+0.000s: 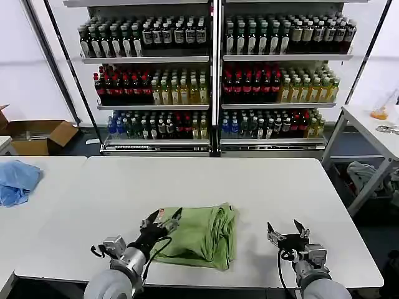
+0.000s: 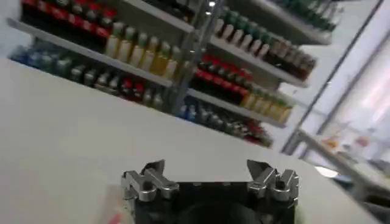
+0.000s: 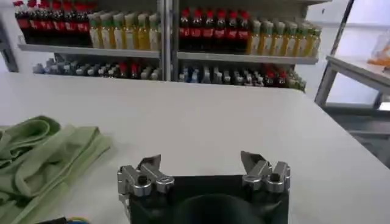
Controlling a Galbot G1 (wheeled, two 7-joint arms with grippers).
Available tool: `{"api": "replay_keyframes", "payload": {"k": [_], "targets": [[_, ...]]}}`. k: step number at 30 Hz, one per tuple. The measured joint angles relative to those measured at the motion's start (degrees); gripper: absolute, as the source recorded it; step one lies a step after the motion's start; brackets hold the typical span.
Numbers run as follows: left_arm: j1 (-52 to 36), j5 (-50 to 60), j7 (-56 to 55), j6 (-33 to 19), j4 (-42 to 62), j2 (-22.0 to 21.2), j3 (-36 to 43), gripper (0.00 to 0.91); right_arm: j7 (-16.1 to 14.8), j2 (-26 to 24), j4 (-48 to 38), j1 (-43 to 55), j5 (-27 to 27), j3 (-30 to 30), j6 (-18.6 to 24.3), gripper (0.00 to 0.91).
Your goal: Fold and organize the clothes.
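The clothes, one light green shirt (image 1: 202, 235), lie folded in a thick bundle near the front edge of the white table, with a bit of pink-red print at the far left corner. My left gripper (image 1: 162, 218) is open, hovering over the bundle's left edge with nothing between its fingers; the left wrist view shows that gripper (image 2: 207, 171) open over bare table. My right gripper (image 1: 286, 232) is open and empty, just right of the bundle. In the right wrist view that gripper (image 3: 201, 165) stands beside the green folds (image 3: 42, 155).
A light blue cloth (image 1: 17, 180) lies at the table's far left. Shelves of bottles (image 1: 212, 75) stand behind the table (image 1: 187, 180). A cardboard box (image 1: 37, 136) sits on the floor at left, and another table (image 1: 374, 131) stands at right.
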Motion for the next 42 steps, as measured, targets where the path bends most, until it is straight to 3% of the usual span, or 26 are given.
{"api": "replay_keyframes", "payload": {"k": [11,26,30,33,40,42], "targets": [[1.68,8.11,0.57,-0.79,5.35,-1.37,-1.15,0.907,0.00,-0.10,0.19,-0.77,-0.01,0.72,0.07,0.907],[-0.45,3.21,4.94,1.14,9.64,-1.88,-0.92,0.907,0.06,-0.03,0.15,-0.75,-0.02,0.73,0.12,0.907],[-1.03,0.98,5.91,1.55,10.60,-2.20,-1.46,0.595,0.12,0.01,0.31,-0.86,-0.03,0.93,0.07,0.907],[-1.14,-1.32,6.53,1.94,10.78,-2.36,-2.01,0.292,0.20,0.01,0.36,-0.87,-0.03,1.12,0.04,0.907],[-0.87,-7.48,7.20,2.08,11.73,-2.96,-3.38,0.091,0.36,0.20,0.49,-0.86,-0.03,1.15,-0.12,0.907],[-0.71,-9.34,7.24,2.08,11.92,-3.23,-3.79,0.081,0.41,0.23,0.51,-0.83,-0.03,1.15,-0.16,0.907]]}}
